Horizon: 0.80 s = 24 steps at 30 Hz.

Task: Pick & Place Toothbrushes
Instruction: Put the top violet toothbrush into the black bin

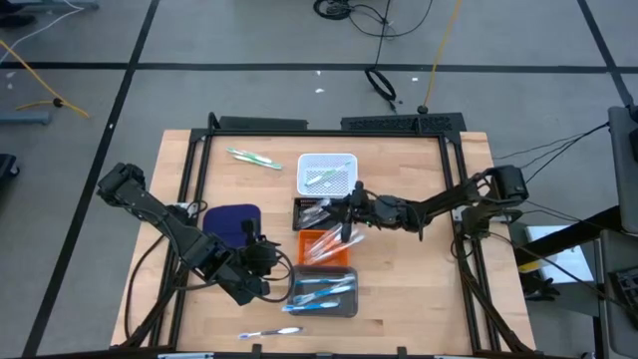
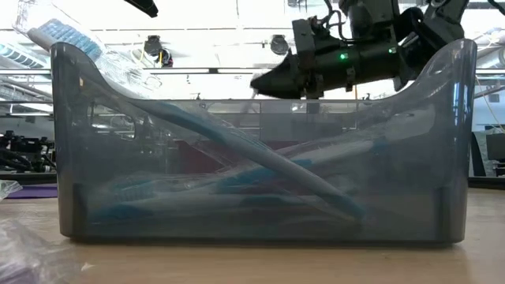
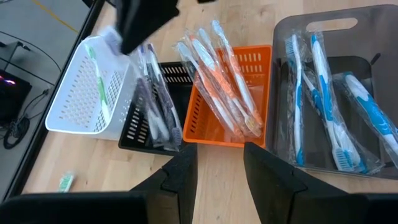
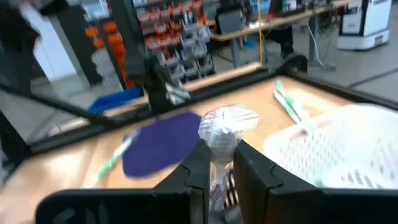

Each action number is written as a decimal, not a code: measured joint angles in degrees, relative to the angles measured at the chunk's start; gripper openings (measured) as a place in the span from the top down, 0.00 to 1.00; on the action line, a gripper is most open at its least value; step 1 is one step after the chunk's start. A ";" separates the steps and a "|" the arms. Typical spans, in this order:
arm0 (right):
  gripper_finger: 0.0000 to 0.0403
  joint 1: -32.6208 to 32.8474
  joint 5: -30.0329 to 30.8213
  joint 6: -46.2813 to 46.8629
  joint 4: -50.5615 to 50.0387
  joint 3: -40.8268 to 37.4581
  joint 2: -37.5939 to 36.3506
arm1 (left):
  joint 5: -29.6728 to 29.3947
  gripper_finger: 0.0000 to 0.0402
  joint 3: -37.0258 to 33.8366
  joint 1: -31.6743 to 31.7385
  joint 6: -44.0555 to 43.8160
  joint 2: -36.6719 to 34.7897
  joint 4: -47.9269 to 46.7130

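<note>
Wrapped toothbrushes lie sorted in four trays: green in the white tray (image 1: 327, 172), dark ones in the black tray (image 1: 311, 211), orange in the orange tray (image 3: 227, 93), blue in the grey tray (image 3: 329, 93). Loose ones lie on the table near the far edge (image 1: 254, 158) and near the near edge (image 1: 269, 332). My right gripper (image 1: 344, 217) is over the black tray, shut on a wrapped toothbrush (image 3: 151, 87). My left gripper (image 3: 219, 168) hovers open beside the grey tray's left end (image 1: 295, 289), holding nothing. My right gripper pinches a clear-wrapped toothbrush between its two fingers (image 4: 198, 163). The crumpled wrapper end (image 4: 227, 123) sticks out past the fingertips. The fingers come slanting down from the table's right. The brush hangs below them toward the black tray; whether its lower end rests there I cannot tell.
A dark blue mat (image 1: 232, 221) lies left of the trays, close to my left arm. A black frame (image 1: 329, 125) runs around the wooden table. In the low view the grey tray (image 2: 260, 142) fills the foreground, with my right gripper (image 2: 312, 67) above it.
</note>
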 joint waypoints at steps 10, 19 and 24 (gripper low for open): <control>0.86 -0.71 -1.26 -0.29 0.51 0.09 0.18 | 0.00 0.67 0.00 0.00 0.03 0.00 -0.02; 0.45 -1.12 -1.03 0.27 -1.99 0.09 0.23 | 0.02 0.67 0.00 0.00 -0.09 0.00 -0.02; 0.36 -1.17 2.08 -0.08 -2.20 0.09 0.23 | 0.05 0.67 0.00 0.00 -0.09 0.00 -0.04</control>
